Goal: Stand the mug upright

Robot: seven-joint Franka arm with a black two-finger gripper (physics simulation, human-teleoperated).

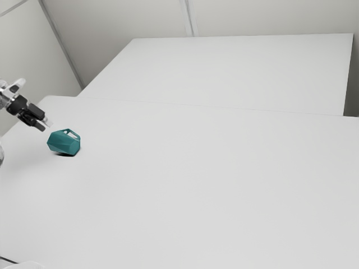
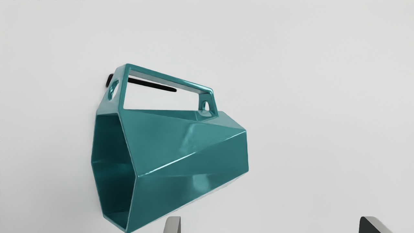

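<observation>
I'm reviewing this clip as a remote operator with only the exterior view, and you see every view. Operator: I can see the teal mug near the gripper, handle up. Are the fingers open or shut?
Observer: Open. In the wrist view the gripper's two fingers stand wide apart, and the mug is not clamped between them.

Operator: Good. I can't make out the mug's mouth from here. Which end is nearer the space between the fingers?

Observer: The closed base end. The open mouth faces away from that space, and the wrist view looks partly in at it.
</observation>
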